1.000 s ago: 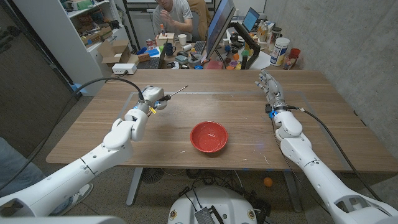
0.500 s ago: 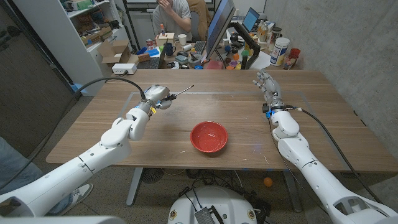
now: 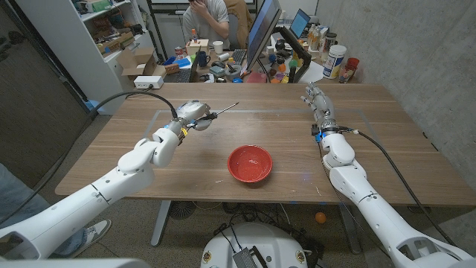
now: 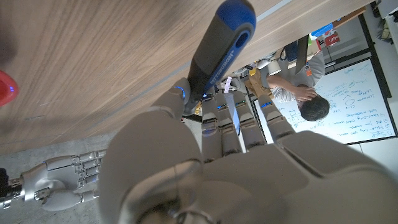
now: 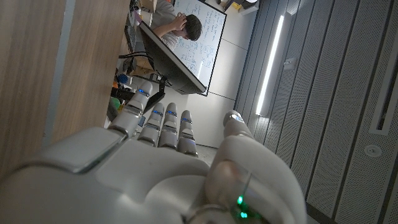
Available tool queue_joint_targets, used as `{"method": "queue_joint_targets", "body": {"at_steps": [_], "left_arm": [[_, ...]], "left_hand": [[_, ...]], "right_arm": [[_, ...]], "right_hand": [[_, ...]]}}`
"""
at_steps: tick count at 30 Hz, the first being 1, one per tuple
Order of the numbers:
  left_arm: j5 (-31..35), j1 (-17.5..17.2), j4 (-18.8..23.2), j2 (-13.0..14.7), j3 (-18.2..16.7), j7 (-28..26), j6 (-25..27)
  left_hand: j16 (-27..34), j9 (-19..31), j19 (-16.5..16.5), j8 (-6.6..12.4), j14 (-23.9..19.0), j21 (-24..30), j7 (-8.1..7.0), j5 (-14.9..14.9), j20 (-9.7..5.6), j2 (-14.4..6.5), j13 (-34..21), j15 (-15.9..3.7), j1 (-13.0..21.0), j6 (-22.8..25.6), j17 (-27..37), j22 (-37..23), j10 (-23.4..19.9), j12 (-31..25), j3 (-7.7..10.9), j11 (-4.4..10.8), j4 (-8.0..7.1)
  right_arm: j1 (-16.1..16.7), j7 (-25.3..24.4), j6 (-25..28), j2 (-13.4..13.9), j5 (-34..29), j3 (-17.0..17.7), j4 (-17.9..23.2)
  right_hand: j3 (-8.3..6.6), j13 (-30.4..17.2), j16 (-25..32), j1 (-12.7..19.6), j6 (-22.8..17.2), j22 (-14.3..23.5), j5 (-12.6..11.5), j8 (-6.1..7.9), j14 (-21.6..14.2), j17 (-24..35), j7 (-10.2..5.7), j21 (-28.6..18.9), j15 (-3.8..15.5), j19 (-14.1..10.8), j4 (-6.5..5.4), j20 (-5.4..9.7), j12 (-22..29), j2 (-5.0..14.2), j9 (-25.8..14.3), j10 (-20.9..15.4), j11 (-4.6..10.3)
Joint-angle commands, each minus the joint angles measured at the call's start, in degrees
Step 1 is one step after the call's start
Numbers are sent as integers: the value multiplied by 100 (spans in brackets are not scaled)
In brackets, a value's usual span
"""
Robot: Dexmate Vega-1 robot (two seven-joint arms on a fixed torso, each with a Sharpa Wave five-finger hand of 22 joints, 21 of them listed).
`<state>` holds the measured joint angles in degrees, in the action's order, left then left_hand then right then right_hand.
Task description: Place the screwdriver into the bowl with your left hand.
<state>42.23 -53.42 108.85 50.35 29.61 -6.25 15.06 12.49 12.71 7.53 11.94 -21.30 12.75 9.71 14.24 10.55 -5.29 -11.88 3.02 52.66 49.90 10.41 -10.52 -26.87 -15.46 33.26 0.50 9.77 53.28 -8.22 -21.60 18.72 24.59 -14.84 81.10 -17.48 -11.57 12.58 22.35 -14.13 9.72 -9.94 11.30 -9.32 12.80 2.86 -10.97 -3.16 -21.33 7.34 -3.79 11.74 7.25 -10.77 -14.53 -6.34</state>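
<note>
My left hand (image 3: 192,113) grips the screwdriver (image 3: 220,113) above the desk (image 3: 134,149), at ten o'clock from the red bowl (image 3: 250,163). My right hand (image 3: 318,103) holds nothing, fingers extended.

This is an office-like lab: behind the wooden table (image 3: 245,126) stand a monitor (image 3: 262,31), cluttered desks, a whiteboard (image 4: 357,99) and a seated person (image 3: 208,16).

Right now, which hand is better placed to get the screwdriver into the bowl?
The left hand: it already grips the screwdriver, raised to the left of the red bowl. The right hand holds nothing and stands at the table's far right side.
</note>
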Motion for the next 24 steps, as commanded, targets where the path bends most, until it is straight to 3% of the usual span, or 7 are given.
{"method": "queue_joint_targets", "body": {"at_steps": [1, 12, 24], "left_arm": [[-231, 17, -124, -13, -58, -87, -626], [-425, 66, -271, -50, -71, -173, -1204], [-514, 310, -612, -71, 3, -201, -2227]], "left_hand": [[0, 14, -46, 35, -33, -15, -318, 10, -9, -511, -21, -51, 496, 473, 12, -20, -145, 19, 6, 172, -59], [-9, 12, -83, 24, -54, -32, -396, 0, -87, -494, -24, -104, 509, 519, 6, -19, -183, 26, -28, 200, -56], [-26, 9, -120, 32, -59, -47, -508, -17, -148, -466, -28, -176, 502, 613, -1, -17, -222, 35, -82, 295, -61]], "right_arm": [[90, -148, -1, -3, -77, -36, 142], [107, -222, 63, 27, -132, -60, 254], [189, -326, 60, 37, -167, -46, 354]], "right_hand": [[20, -14, 5, -1, -28, 19, -14, 8, -48, -6, 15, -17, -18, 17, -6, 4, 12, 5, -25, -46, -4], [23, -14, 7, -2, -30, 19, -14, 8, -52, -7, 16, -17, -16, 19, -7, -1, 8, 7, -25, -37, -7], [27, -14, 6, -3, -32, 19, -14, 8, -51, -8, 15, -17, -21, 21, -8, -1, 9, 8, -25, -44, -2]]}}
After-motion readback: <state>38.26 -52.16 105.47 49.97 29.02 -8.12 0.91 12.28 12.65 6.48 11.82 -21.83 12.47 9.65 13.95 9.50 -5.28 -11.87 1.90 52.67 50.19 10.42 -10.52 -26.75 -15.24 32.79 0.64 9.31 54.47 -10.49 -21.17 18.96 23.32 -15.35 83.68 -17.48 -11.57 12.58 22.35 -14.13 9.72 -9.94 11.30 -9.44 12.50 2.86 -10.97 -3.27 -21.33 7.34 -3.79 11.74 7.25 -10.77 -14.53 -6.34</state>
